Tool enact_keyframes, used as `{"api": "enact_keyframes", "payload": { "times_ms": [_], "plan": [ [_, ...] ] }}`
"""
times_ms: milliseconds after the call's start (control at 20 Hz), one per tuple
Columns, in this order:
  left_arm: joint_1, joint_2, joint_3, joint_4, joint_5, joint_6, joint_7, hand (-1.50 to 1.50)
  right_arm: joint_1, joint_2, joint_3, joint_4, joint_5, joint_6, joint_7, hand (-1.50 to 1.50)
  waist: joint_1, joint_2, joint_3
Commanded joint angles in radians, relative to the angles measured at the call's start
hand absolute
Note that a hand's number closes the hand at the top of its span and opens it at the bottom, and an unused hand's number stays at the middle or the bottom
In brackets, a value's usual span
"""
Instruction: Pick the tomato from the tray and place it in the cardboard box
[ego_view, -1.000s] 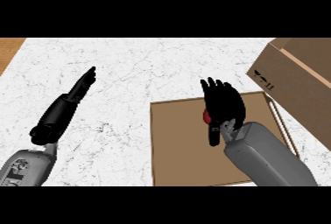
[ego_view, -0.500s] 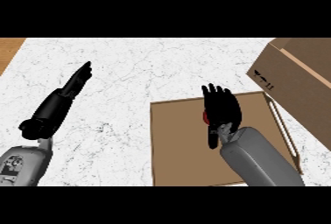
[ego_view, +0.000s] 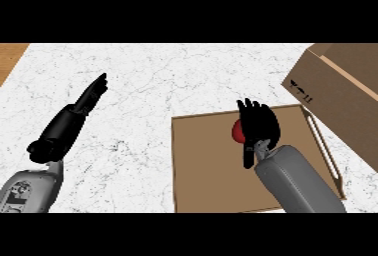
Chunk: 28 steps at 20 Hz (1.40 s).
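A red tomato (ego_view: 238, 132) lies on the flat brown tray (ego_view: 210, 175) at the right of the counter. My right hand (ego_view: 258, 125) hovers right over it with straight fingers pointing away from me, hiding most of the tomato; only its left side shows. The thumb hangs down toward me, and I see no fingers curled round the tomato. The cardboard box (ego_view: 339, 90) stands at the far right, beyond the tray's right rim. My left hand (ego_view: 90, 95) rests open at the left, fingers pointing up and away.
The white marble counter (ego_view: 170, 75) spreads around the tray. A wooden strip (ego_view: 10, 57) shows at the far left corner. The box's side bears a small black mark.
My right hand has drawn back toward me and slightly right over the tray, settling above the tomato. The left hand has shifted a little left.
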Motion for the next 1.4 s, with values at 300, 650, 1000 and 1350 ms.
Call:
{"api": "enact_keyframes", "payload": {
  "times_ms": [300,650,1000,1350],
  "plan": [
    [0.022,-0.008,0.034,-0.04,-0.009,-0.034,0.011,0.0,-0.056,-0.003,0.028,0.171,0.142,-0.18,-0.268,1.5,0.009,0.002,0.0],
    [-0.032,-0.072,-0.005,-0.025,-0.071,0.008,0.057,0.0,-0.099,-0.037,-0.064,0.195,0.084,-0.231,-0.481,1.5,0.01,0.004,0.001],
    [-0.014,-0.038,0.034,-0.052,-0.032,-0.045,0.051,0.0,-0.221,-0.002,-0.155,0.298,0.012,-0.315,-0.69,1.5,0.012,0.002,0.0],
    [0.039,-0.054,0.033,-0.045,-0.049,-0.041,0.017,0.0,-0.248,-0.065,-0.152,0.143,0.108,-0.388,-0.688,1.5,-0.003,-0.004,0.0]
  ]
}}
